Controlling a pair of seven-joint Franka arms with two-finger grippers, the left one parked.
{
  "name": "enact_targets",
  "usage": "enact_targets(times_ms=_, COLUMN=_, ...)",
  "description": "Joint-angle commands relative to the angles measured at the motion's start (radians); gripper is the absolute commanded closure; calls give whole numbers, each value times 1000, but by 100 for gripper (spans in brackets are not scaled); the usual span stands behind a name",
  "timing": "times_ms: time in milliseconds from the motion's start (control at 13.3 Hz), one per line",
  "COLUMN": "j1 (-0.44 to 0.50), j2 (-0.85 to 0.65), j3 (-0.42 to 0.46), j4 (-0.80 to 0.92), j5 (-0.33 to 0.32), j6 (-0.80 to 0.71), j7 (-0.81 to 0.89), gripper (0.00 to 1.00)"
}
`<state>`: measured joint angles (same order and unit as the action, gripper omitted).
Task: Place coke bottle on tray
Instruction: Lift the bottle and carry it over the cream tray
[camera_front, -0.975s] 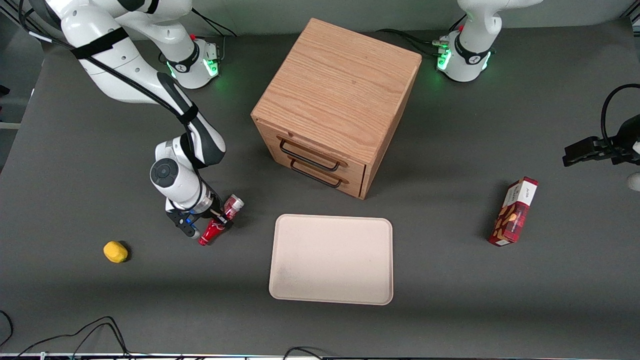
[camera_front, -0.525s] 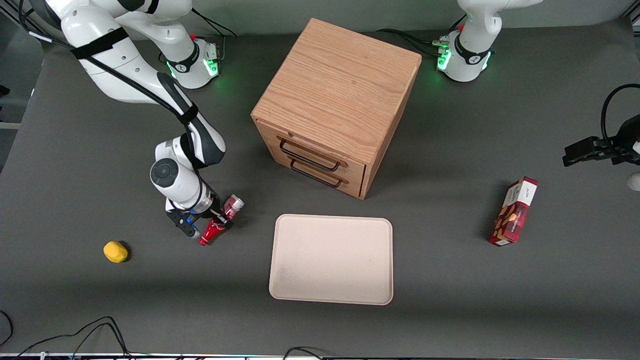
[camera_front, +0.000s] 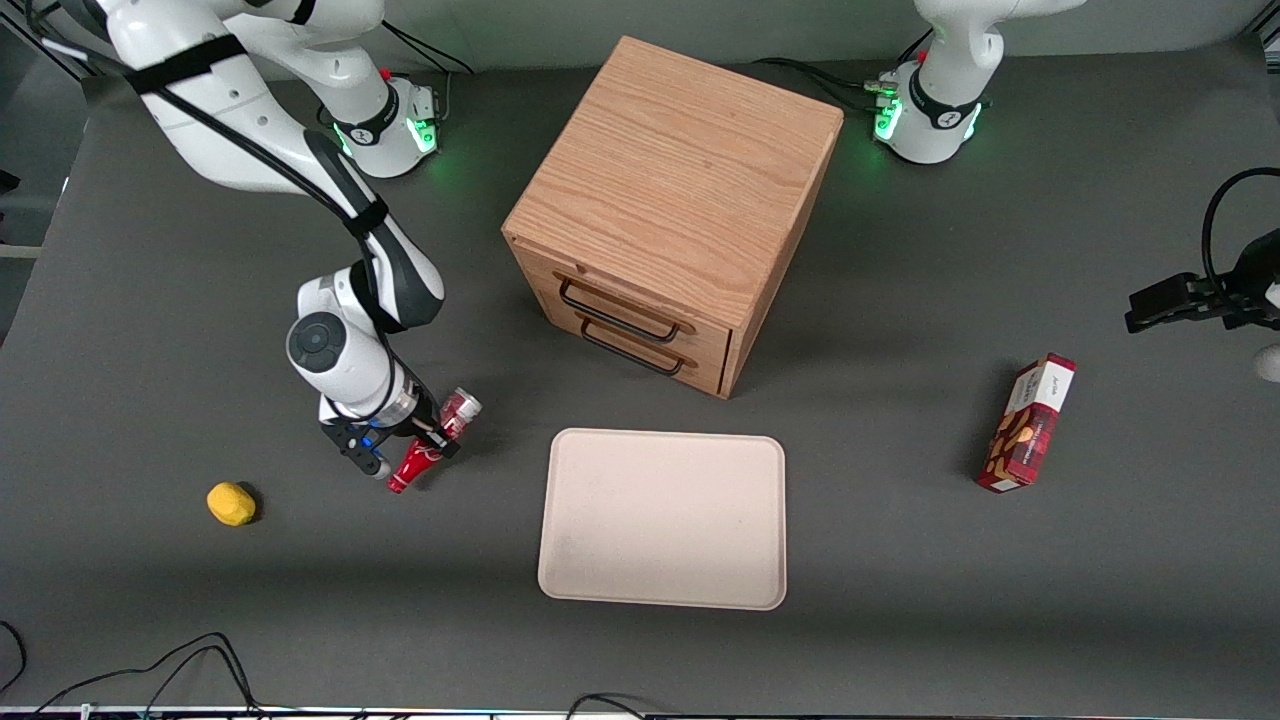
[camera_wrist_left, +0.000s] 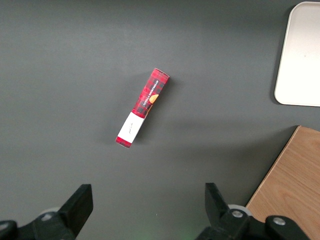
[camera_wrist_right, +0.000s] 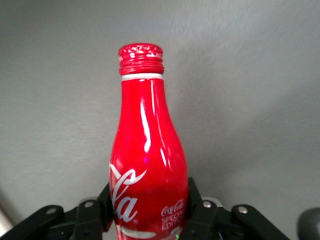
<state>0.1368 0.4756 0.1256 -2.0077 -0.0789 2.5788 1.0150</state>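
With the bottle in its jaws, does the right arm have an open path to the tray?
Probably yes: the gripper, shut on the coke bottle, sits beside the tray with only bare table between.

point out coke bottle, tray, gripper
coke bottle (camera_wrist_right: 147, 165): right wrist view, red body above the script.
tray (camera_front: 664, 520): front view, bare flat middle.
gripper (camera_front: 420, 446): front view, closed on the bottle, between fingertips.

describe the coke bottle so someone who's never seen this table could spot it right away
Start at the wooden drawer cabinet, then the beige tray in front of it. Beside the tray, toward the working arm's end, the gripper is shut on the coke bottle: slim, red, white script, unlike the yellow lemon.
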Motion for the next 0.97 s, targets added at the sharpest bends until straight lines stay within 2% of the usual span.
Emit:
enact_targets(times_ms=0, j1=-6, j2=-153, j3=-1, j4=73, j5=-21, j6=-248, j7=-35, gripper=100)
enact_targets(times_ms=225, j1=-9, j2=-163, j3=-4, j4=359, j5=-1, j6=-652, j7=-108, gripper=100)
enact_targets(times_ms=525, j1=-16, j2=-94, j3=-17, j4=773, j5=96, j6=-1056, j7=-228, gripper=100)
enact_targets(times_ms=750, j1=1, j2=114, j3=-4, j4=1094, j5=103, j6=-1190, j7=-230, gripper=100)
enact_targets(times_ms=900, j1=62, j2=201, j3=-14, j4=1150, j5=102, j6=-1111, j7=-219, gripper=100)
